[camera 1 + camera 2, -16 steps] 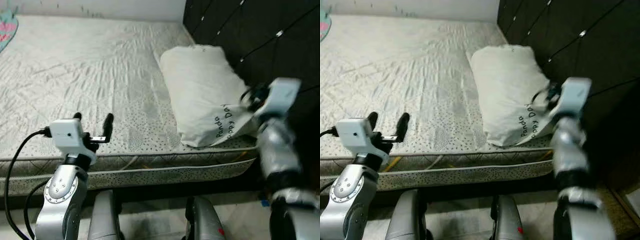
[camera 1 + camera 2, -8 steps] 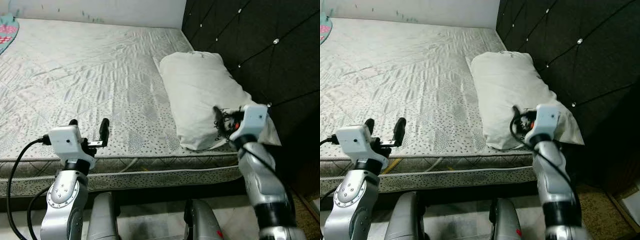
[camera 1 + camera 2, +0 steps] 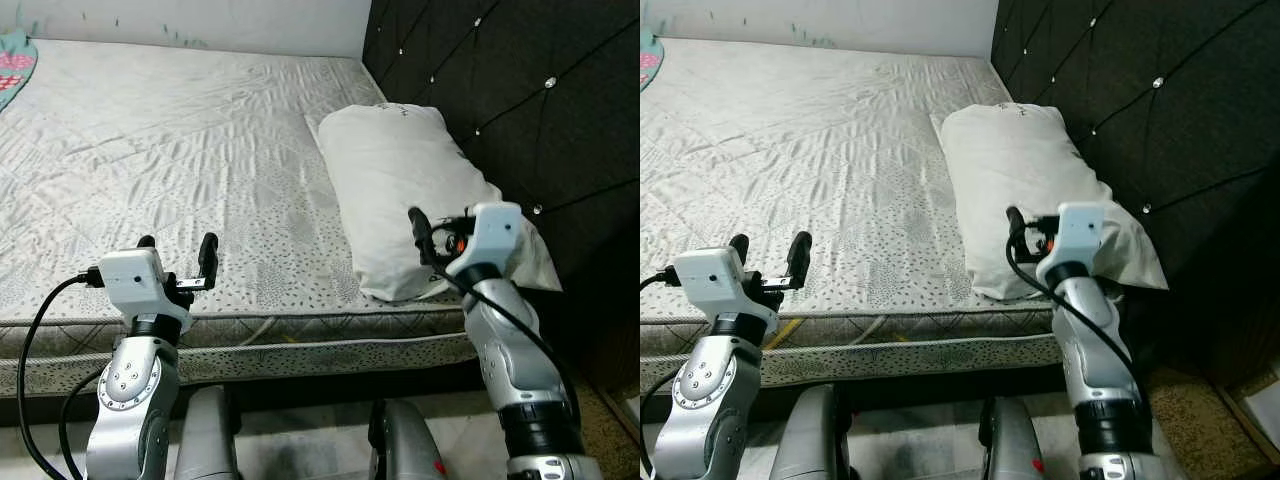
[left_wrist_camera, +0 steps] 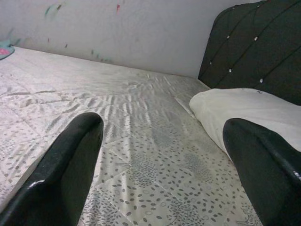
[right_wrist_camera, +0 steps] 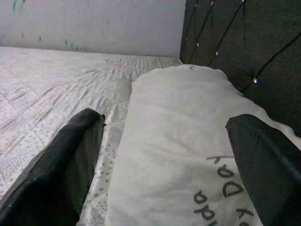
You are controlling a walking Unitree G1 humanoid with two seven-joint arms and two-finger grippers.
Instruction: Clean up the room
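Head stereo pair looks down over the grey quilted bed (image 3: 180, 150); both wrist cameras skim low, sharing the white pillow (image 5: 178, 141).

Printed white pillow (image 5: 178, 141) between spread black tool fingers (image 5: 61, 169), against dark headboard (image 5: 235, 42).

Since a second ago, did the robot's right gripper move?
Yes. The right gripper has swung toward the robot's left, from beside the dark headboard to over the near end of the white pillow, fingers open around nothing.
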